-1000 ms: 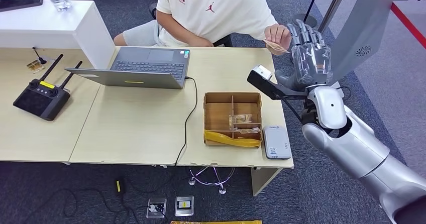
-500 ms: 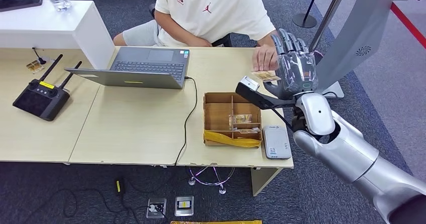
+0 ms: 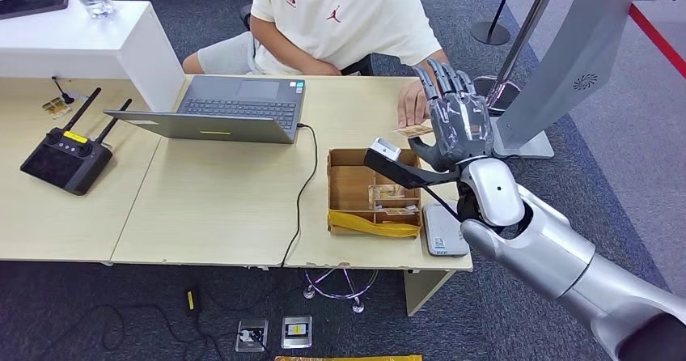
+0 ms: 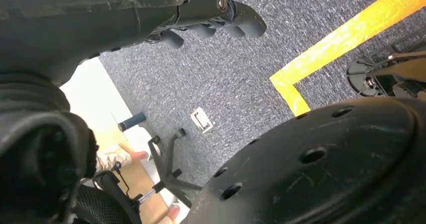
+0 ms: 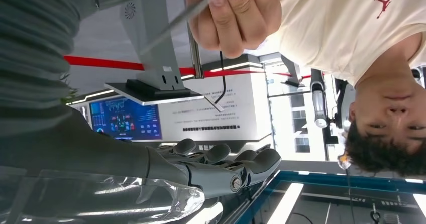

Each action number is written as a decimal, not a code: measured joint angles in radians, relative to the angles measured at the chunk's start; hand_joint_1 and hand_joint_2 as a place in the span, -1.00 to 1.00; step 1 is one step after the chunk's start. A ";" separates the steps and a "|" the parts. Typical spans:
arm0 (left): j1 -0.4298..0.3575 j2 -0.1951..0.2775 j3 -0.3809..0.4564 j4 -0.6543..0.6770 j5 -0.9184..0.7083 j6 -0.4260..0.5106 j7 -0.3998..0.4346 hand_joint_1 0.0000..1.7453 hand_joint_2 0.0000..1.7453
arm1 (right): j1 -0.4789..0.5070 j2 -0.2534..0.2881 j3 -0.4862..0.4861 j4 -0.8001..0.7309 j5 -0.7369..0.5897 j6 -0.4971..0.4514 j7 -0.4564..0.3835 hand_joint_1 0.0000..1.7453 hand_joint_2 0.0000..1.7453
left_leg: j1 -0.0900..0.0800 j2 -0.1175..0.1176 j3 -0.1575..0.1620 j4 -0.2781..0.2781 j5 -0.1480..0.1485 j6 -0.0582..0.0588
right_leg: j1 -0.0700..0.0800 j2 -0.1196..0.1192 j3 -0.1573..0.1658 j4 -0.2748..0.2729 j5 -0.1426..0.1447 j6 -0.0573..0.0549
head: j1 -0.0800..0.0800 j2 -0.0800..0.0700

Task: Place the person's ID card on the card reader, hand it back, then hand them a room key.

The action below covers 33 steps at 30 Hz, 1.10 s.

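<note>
My right hand [image 3: 455, 125] hovers above the desk's far right corner, fingers [image 5: 221, 170] stretched out and apart, gripping nothing. A person's hand [image 3: 411, 102] holds the tan ID card [image 3: 412, 129] just beside my palm; in the right wrist view that hand [image 5: 236, 18] pinches the card [image 5: 176, 22] edge-on, close to my thumb. The white card reader [image 3: 441, 233] lies on the desk's near right corner, partly hidden by my forearm. Room key cards [image 3: 388, 193] sit in a cardboard tray [image 3: 349, 184]. My left hand [image 4: 216, 13] hangs over the carpet, holding nothing.
An open laptop [image 3: 222, 110] with a black cable stands on the desk [image 3: 218, 207] to the left. A black remote controller [image 3: 65, 155] lies farther left. A grey stand [image 3: 558, 70] rises right of my hand. The seated person [image 3: 340, 13] is behind the desk.
My right hand has moved left and lower, over the desk's right edge. The person's hand has followed it down with the card.
</note>
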 joint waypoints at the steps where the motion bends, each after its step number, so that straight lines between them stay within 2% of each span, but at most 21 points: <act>1: 0.000 0.000 0.000 0.000 0.001 0.000 0.000 -1.00 -1.00 | 0.000 0.001 0.002 0.000 -0.002 0.002 -0.001 1.00 1.00 | 0.000 0.000 0.000 0.000 0.000 0.000 | 0.000 0.000 0.000 0.000 0.000 0.000 | 0.000 0.000; 14: 0.000 0.000 0.000 0.000 0.016 0.000 -0.008 -1.00 -1.00 | -0.001 0.009 0.015 0.001 -0.032 0.030 -0.010 1.00 1.00 | 0.000 0.000 0.000 0.000 0.000 0.000 | 0.000 0.000 0.000 0.000 0.000 0.000 | 0.000 0.000; 26: 0.001 0.000 0.000 0.000 0.036 0.000 -0.009 -1.00 -1.00 | 0.002 0.012 0.021 0.011 -0.055 0.010 -0.025 1.00 1.00 | 0.000 0.000 0.000 0.000 0.000 0.000 | 0.000 0.000 0.000 0.000 0.000 0.000 | 0.000 0.000; 33: 0.002 -0.002 0.002 0.000 0.055 0.000 -0.012 -1.00 -1.00 | 0.044 -0.002 0.017 0.013 -0.092 -0.001 -0.022 1.00 1.00 | 0.000 0.000 0.001 0.000 0.000 0.000 | 0.000 0.000 0.000 0.000 0.000 0.000 | 0.000 0.000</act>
